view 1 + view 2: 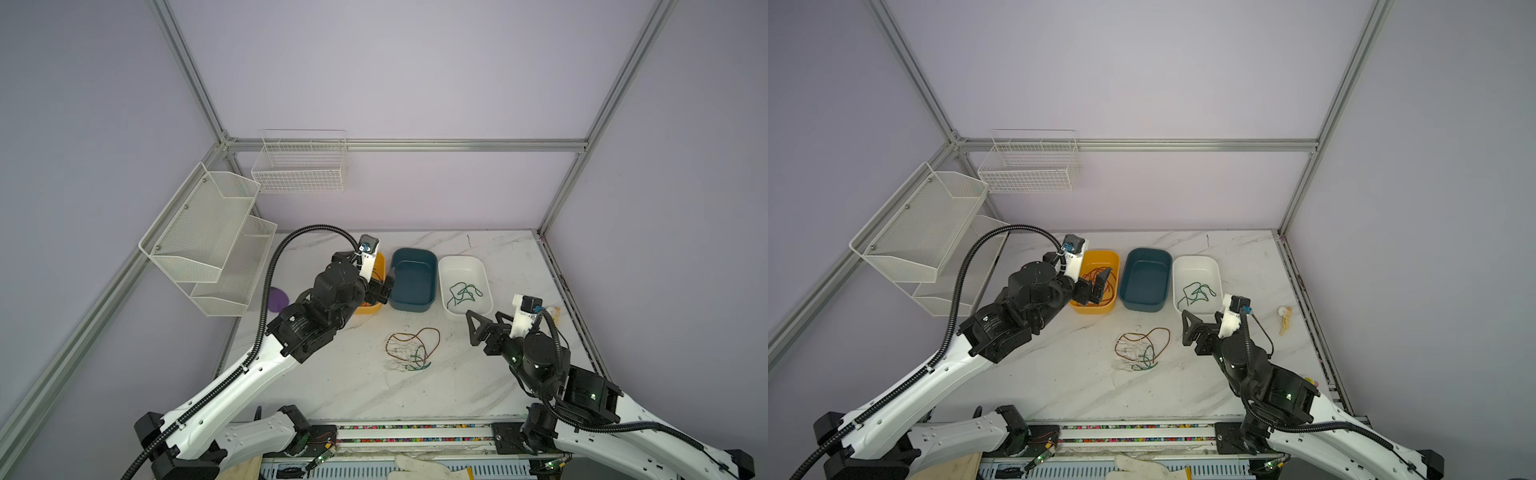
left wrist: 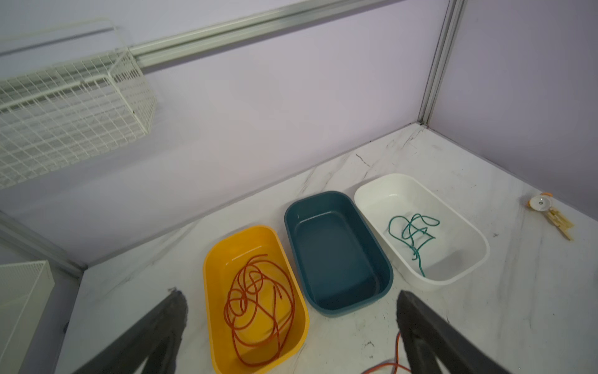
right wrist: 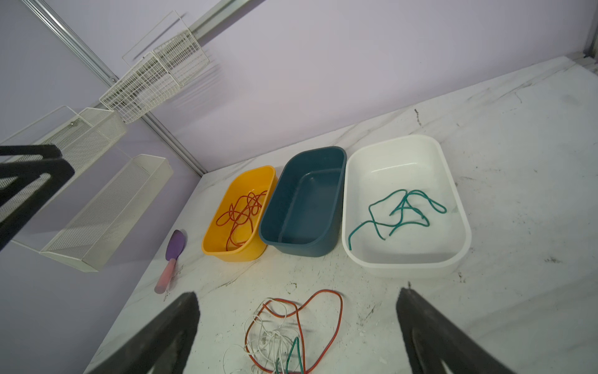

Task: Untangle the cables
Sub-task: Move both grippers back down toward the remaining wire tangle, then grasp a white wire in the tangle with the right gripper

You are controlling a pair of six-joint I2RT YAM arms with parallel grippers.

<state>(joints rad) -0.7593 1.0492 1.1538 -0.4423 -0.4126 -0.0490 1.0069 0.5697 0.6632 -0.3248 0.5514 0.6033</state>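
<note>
Thin red, white, green cables (image 1: 409, 351), tangled, on tabletop (image 1: 353, 395)

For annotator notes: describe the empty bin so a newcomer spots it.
Three bins line the back of the marble table. The teal bin is the middle one, between the yellow bin of red cable and the white bin with a green cable; it alone is empty.

Got left tray (image 3: 239, 252), middle tray (image 3: 301, 246), right tray (image 3: 404, 268) in a row at the bench (image 3: 485, 291) back, cable coil (image 3: 241, 211) in the left, single cable (image 3: 403, 203) in the right, cable tangle (image 3: 278, 336) out front.
</note>
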